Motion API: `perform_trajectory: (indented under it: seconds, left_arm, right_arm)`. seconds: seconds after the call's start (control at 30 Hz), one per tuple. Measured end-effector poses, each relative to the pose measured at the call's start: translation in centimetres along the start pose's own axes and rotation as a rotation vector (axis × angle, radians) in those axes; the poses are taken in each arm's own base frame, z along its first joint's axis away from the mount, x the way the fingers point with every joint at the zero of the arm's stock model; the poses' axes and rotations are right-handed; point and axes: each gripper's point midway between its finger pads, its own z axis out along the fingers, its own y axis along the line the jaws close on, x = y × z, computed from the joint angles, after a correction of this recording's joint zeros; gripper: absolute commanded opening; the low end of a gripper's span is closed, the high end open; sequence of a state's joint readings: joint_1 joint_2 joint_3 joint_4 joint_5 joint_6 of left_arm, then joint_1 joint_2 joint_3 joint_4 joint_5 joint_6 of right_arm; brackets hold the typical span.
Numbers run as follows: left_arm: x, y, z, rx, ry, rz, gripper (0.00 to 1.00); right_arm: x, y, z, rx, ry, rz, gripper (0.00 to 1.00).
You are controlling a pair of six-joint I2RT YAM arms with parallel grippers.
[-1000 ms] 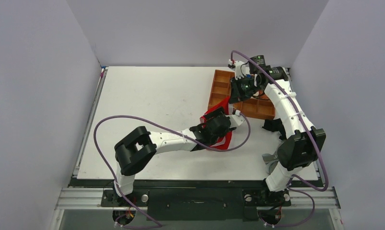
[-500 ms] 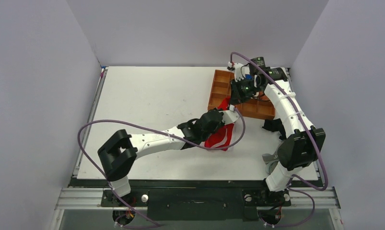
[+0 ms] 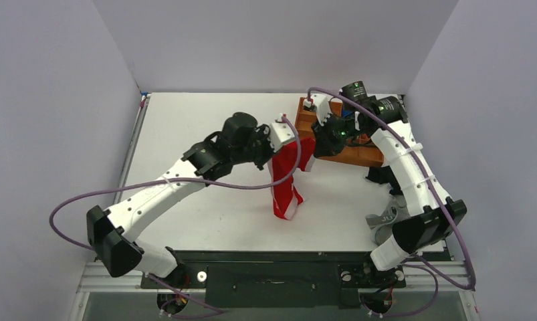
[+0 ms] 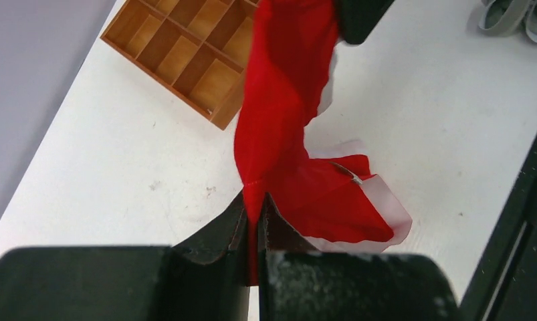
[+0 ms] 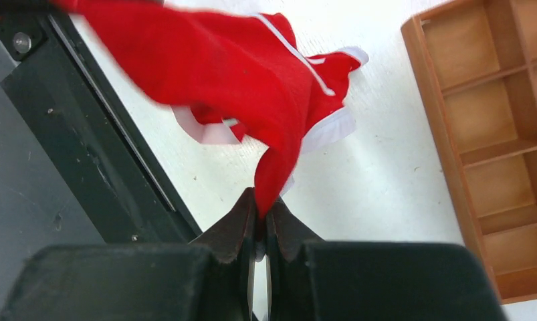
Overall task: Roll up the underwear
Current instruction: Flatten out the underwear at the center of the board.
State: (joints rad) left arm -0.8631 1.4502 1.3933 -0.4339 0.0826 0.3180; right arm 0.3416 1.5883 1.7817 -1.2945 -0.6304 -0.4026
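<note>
Underwear (image 3: 287, 180) is being pinched from two sides. My left fingers (image 4: 219, 234) are pressing shut on a thin fold of the red cloth, and my right fingers (image 5: 229, 227) are clamping another edge the same way. Between the two pinches the cloth is hanging twisted above the desk (image 3: 198, 127), its lower end and white trim trailing on the surface toward the near edge.

It is behaving as light, limp fabric: it has no stiffness and is sagging wherever I am not holding it. I am judging it unlikely to slip from a tight pinch but quick to bunch. For rolling I am judging the two waistband corners the best hold. Whether I am on them now I cannot quite tell, since the folds are hiding the band.

Outward, the desk is lying flat, white and smooth, the wooden tray (image 4: 185, 63) is sitting just behind the cloth, and plain walls are enclosing three sides.
</note>
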Motion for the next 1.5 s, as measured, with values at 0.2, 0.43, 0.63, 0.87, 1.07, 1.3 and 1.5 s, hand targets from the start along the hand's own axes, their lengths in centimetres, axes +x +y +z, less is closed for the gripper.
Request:
perform_trajectory:
  seconds: [0.2, 0.43, 0.63, 0.87, 1.07, 1.3, 1.5]
  left_arm:
    - [0.4, 4.4, -4.7, 0.018, -0.034, -0.082, 0.0]
    - [-0.7, 8.9, -6.6, -0.058, -0.093, -0.076, 0.0]
    - [-2.5, 14.3, -6.6, -0.238, -0.137, 0.002, 0.0]
    - [-2.3, 16.2, -6.6, -0.292, -0.155, 0.05, 0.0]
    - [2.1, 7.9, -5.6, -0.082, -0.08, 0.129, 0.32]
    - [17.6, -12.9, -1.5, 0.416, 0.267, 0.279, 1.0]
    - [22.3, -13.7, -2.6, 0.438, 0.432, 0.292, 0.97]
  right_arm:
    - [-2.8, 2.5, -3.1, 0.034, -0.086, -0.12, 0.0]
    - [-7.2, 1.9, -4.6, 0.096, -0.169, -0.184, 0.0]
    - [-11.0, -2.1, -2.9, 0.187, -0.196, -0.197, 0.0]
    - [-11.5, -2.4, -1.6, 0.223, -0.208, -0.251, 0.0]
    - [-3.4, 3.6, -0.3, 0.153, -0.117, -0.399, 0.03]
    - [13.1, 3.5, 6.1, 0.065, 0.221, -0.375, 0.35]
    - [20.3, 3.6, 7.9, 0.006, 0.399, -0.339, 0.56]
